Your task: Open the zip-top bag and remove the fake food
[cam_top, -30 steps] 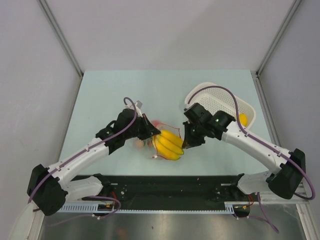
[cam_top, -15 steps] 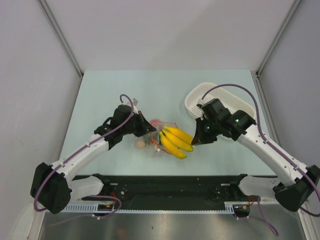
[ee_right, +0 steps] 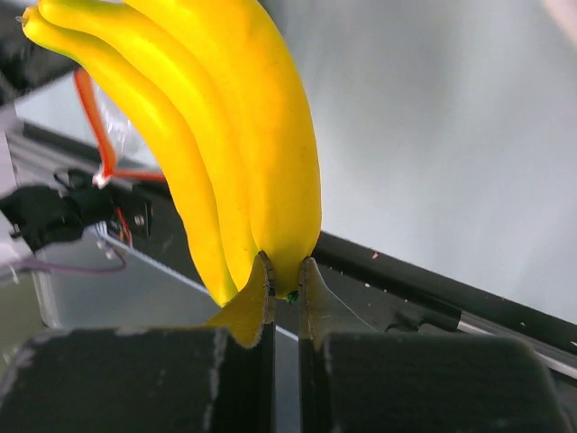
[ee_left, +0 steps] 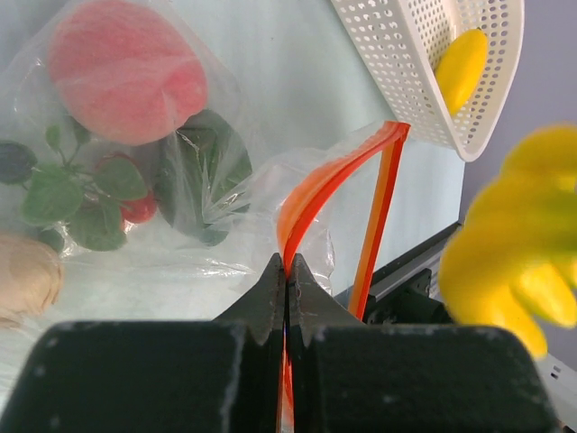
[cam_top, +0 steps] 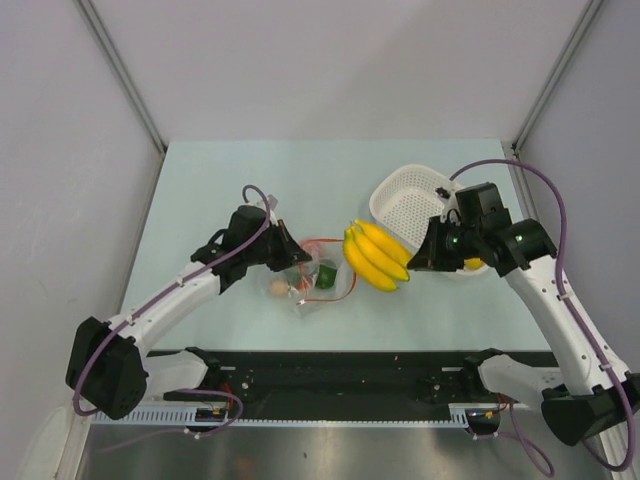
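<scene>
Jaws of the right gripper (ee_right: 284, 271) are pressing almost together on the tip end of the banana bunch (ee_right: 207, 117), which is sticking out straight ahead of the fingertips, clear of the zip-top bag (cam_top: 322, 280). From above, the bunch (cam_top: 376, 256) is sitting between the bag and the white basket (cam_top: 410, 205), with the right gripper (cam_top: 413, 263) just beside the basket's near rim; whether the bunch is touching the table (cam_top: 200, 190) is not showing. The left gripper (ee_left: 287, 271) is clamping fully closed on the red zip strip (ee_left: 379, 198) at the bag's mouth, and the strip is arching up and away from the fingertips in a loop. The bag is lying on the table directly ahead of that gripper (cam_top: 293, 262), its clear film crinkling and catching the light. Inside it a rounded red piece (ee_left: 126, 72), a dark green vegetable (ee_left: 203, 176) and a smooth tan egg-like piece (ee_left: 22, 280) are resting close together. The bananas are looking glossy, smooth and curved. The basket is showing perforated walls and is holding a yellow lemon-like fruit (ee_left: 460, 68).
</scene>
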{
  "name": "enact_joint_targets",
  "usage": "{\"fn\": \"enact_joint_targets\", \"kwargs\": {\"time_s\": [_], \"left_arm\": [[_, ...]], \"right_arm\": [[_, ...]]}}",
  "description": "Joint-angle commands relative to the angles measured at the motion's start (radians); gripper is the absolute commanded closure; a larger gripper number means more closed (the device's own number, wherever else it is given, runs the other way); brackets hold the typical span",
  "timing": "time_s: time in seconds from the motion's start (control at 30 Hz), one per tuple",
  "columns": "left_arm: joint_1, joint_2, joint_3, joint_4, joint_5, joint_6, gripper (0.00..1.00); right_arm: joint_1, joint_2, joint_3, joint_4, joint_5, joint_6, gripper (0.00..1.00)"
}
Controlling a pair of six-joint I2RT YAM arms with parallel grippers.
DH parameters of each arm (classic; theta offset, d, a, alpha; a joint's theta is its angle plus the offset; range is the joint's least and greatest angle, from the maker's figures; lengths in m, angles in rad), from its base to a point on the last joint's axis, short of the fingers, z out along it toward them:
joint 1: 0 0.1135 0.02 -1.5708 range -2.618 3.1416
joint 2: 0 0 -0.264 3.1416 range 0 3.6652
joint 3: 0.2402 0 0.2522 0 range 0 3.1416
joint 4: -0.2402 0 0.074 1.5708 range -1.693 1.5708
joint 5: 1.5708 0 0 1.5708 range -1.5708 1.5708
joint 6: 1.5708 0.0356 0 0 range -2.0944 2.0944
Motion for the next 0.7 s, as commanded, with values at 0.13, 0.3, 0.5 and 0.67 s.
{"fn": "enact_joint_targets", "kwargs": {"time_s": [0.13, 0.3, 0.5, 0.67], "left_arm": [[0.010, -0.021, 0.025, -0.027, 0.054, 0.026, 1.00], [0.009, -0.083, -0.010, -0.003, 0.082, 0.013, 1.00], [0.009, -0.104, 0.012, -0.040, 0.111, 0.026, 1.00], [0.006, -0.180, -0.019, -0.034, 0.120, 0.003, 1.00]], "right_arm": [[-0.295, 0.205, 0.062, 0.209, -0.019, 0.067, 1.00], [-0.384, 0.333, 0.086, 0.312, -0.007, 0.060, 1.00], [-0.459, 0.508, 0.094, 0.399, 0.046, 0.041, 1.00], [-0.465, 0.623, 0.103, 0.455, 0.070, 0.035, 1.00]]}}
